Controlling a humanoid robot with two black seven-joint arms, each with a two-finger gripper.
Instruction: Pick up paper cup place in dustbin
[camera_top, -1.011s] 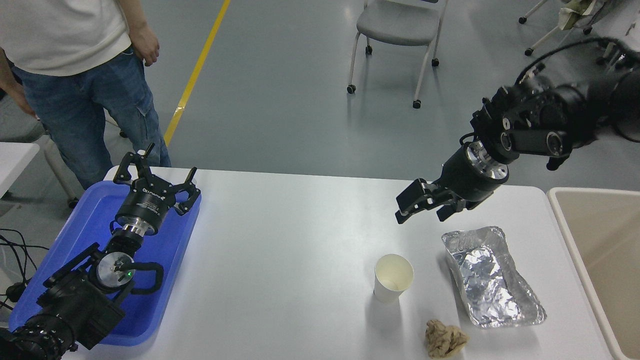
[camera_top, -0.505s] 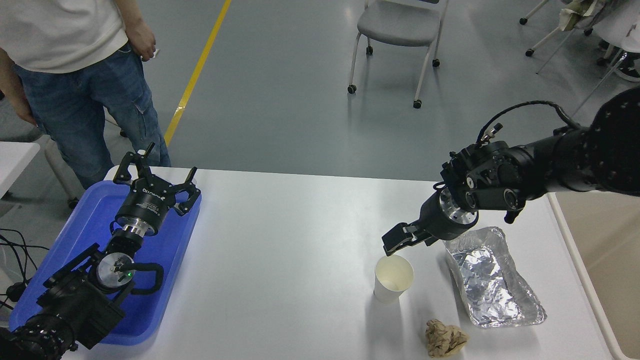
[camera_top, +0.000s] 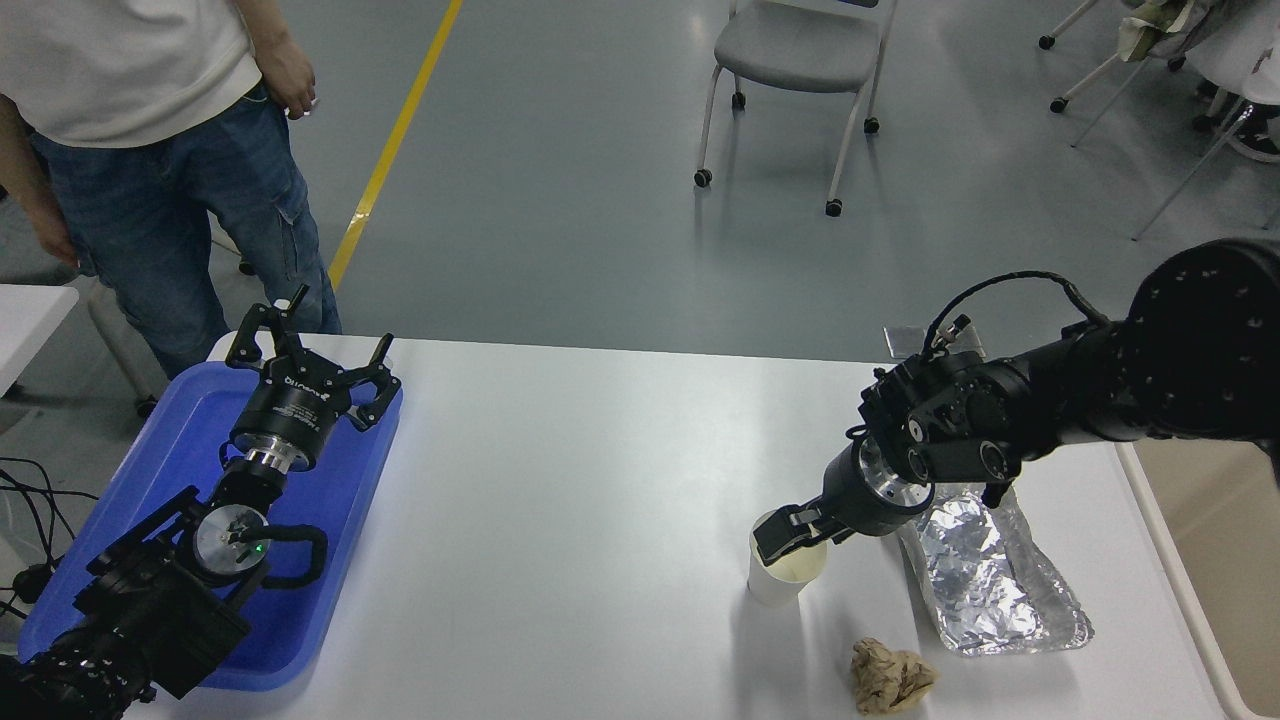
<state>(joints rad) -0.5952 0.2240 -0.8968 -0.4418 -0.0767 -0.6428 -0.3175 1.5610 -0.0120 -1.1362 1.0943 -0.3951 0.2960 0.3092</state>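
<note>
The cup (camera_top: 785, 578) stands upright on the white counter (camera_top: 600, 480), toward the near right part of it. Its rim is partly covered by the right gripper (camera_top: 785, 535), which reaches down from the two o'clock side and sits right at the cup's mouth. The jaws look close together over the rim, but from here I cannot tell whether they are pinching the cup wall or only hovering in the opening.

Just beside the cup at three o'clock lies a crinkled foil tray (camera_top: 985, 580), its far end hidden under the right arm's wrist. At five o'clock from the cup, near the counter's front edge, sits a brown paper ball (camera_top: 890, 678), apart from both cup and tray.

Further out at three o'clock, past the counter's right edge, a strip of the beige bin (camera_top: 1215, 580) shows, well apart from the cup.

Far across at nine o'clock, a blue tray (camera_top: 330, 520) lies on the counter's left end. The left gripper (camera_top: 310, 362) rests over it, jaws spread wide and holding nothing.

At eleven o'clock, beyond the counter's far left corner, a person (camera_top: 150, 150) in jeans and a white shirt stands. A grey chair (camera_top: 800, 60) is on the floor at twelve o'clock.
</note>
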